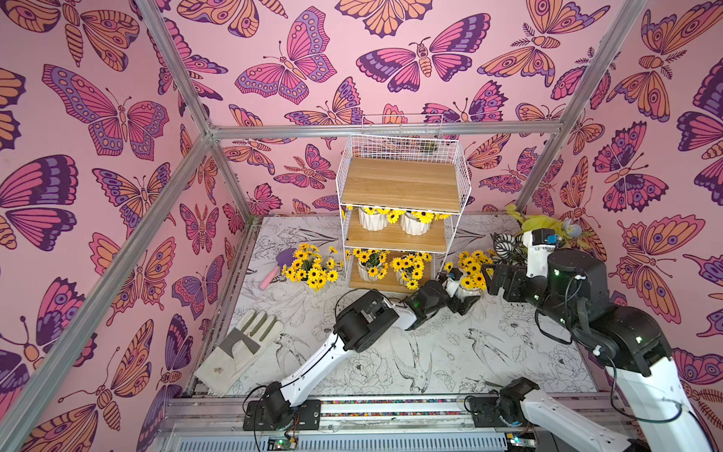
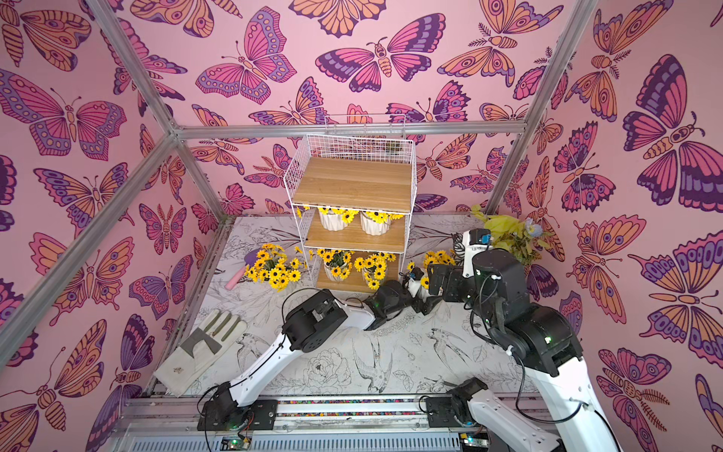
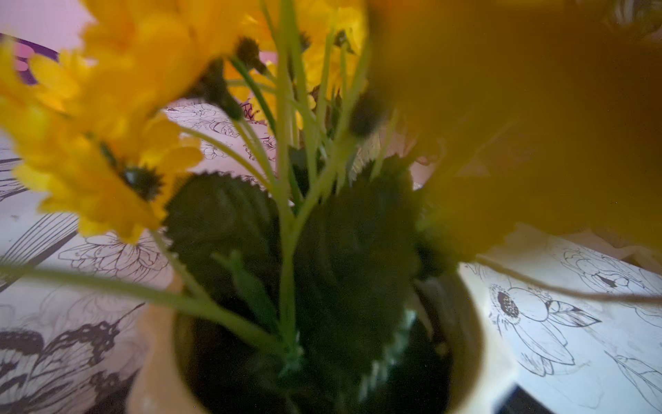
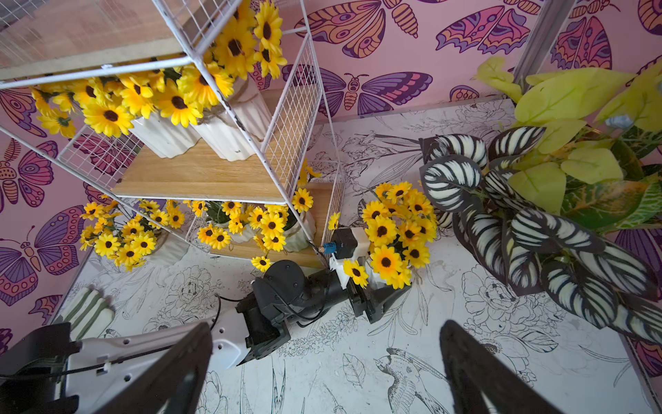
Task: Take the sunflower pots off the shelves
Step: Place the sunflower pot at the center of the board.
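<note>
On the shelves (image 1: 399, 184), which are standing at the table's 12 o'clock edge, four sunflower pots are sitting: the first pot (image 1: 373, 221) and second pot (image 1: 414, 226) side by side on the middle board, the third pot (image 1: 368, 271) and fourth pot (image 1: 407, 274) on the bottom board. The fifth pot (image 1: 313, 270) is standing on the table (image 1: 430, 352) near the rack's foot, at its 8 o'clock. The sixth pot (image 4: 392, 247) is sitting down at table level just beside the rack, at its 4 o'clock. The left gripper (image 4: 374, 299) is reaching in low from 7 o'clock, its jaws lying either side of that pot's base; I cannot tell whether they are pressing on it. The left wrist view is showing only blurred blooms, stems and the pot's mouth. The right gripper (image 4: 326, 326) is hovering at the sixth pot's 3 o'clock, jaws spread wide apart. A striped-leaf plant (image 1: 504, 246) is standing at that pot's 1 o'clock. A glove (image 1: 242, 348) is lying near the table's 8 o'clock edge, and a pink-handled trowel (image 1: 274, 270) is lying just beside the fifth pot, at its 9 o'clock.
</note>
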You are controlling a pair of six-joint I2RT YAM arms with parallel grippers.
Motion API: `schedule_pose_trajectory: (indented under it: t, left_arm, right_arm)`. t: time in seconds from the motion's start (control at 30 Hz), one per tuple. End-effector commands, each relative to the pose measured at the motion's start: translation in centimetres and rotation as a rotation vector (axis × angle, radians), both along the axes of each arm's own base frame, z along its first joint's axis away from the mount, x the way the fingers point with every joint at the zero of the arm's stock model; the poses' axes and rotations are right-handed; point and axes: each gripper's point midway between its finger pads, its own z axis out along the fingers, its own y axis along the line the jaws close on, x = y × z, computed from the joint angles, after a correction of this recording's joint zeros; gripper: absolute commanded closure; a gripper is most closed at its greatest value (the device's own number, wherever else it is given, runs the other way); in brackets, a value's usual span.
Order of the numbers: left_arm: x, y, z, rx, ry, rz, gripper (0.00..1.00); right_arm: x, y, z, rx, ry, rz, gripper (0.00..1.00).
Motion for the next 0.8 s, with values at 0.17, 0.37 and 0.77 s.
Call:
schedule_pose_trajectory:
  t: [0.17,0.37,0.77]
  left_arm:
    - [-1.1,0.7,-5.9,0.142,0.101,-0.042,0.03]
    - [-1.8,1.3,-6.0,0.167,0.094,-0.032,0.0]
    - [-2.2,3.3,-4.9,0.18,0.066,0.046,0.0]
  right_arm:
    - [-0.1,0.3,-0.4,0.019,-0.007,0.014,0.01]
    - [-0.3,0.5,-0.6,0.022,-0.001,0.023,0.01]
    - [-0.3,0.6,-1.5,0.011,0.011,0.032,0.01]
